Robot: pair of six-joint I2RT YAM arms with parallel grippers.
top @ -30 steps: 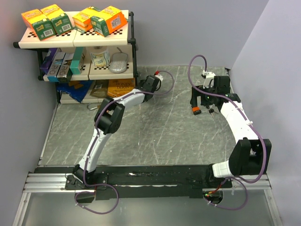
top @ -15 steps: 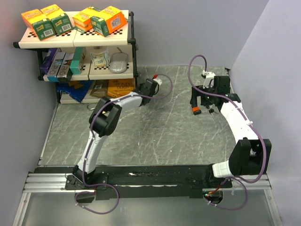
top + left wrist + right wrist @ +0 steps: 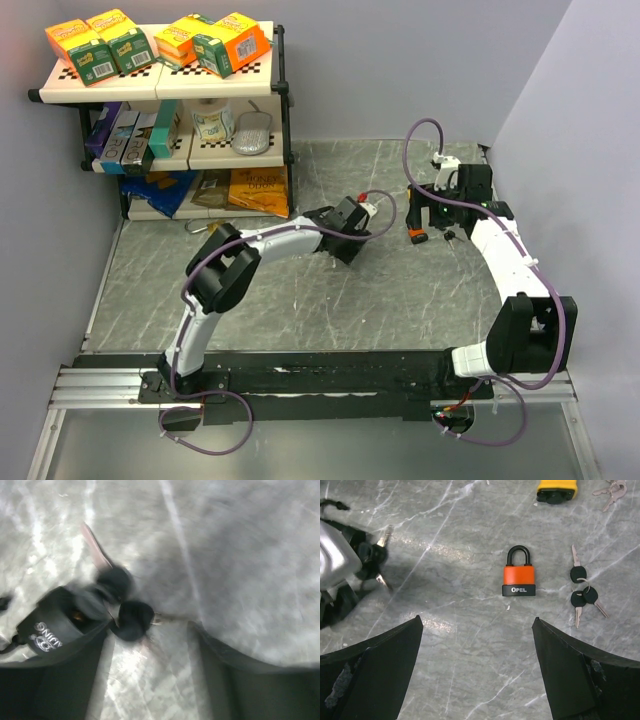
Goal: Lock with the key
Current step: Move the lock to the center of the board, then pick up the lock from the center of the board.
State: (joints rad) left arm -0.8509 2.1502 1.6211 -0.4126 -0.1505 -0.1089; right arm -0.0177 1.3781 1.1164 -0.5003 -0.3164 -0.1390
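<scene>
The right fingers (image 3: pixel 375 675) are standing wide apart, gripping nothing, hovering above the orange padlock (image 3: pixel 519 580), which is lying flat on the desk (image 3: pixel 470 645) with a key bunch (image 3: pixel 582 594) just beside it. The left fingers (image 3: pixel 50 685) are showing blurred. A second key set (image 3: pixel 131 620) is sitting right by them, but whether they are gripping it cannot be told.

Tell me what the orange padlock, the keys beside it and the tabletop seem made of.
Orange padlock: matte orange casing, plastic or rubber by its look; black shackle, probably coated metal.
Keys: silvery metal blades, black plastic-looking heads.
Tabletop: grey veined marble pattern, slight sheen; stone or printed laminate, unclear.
</scene>
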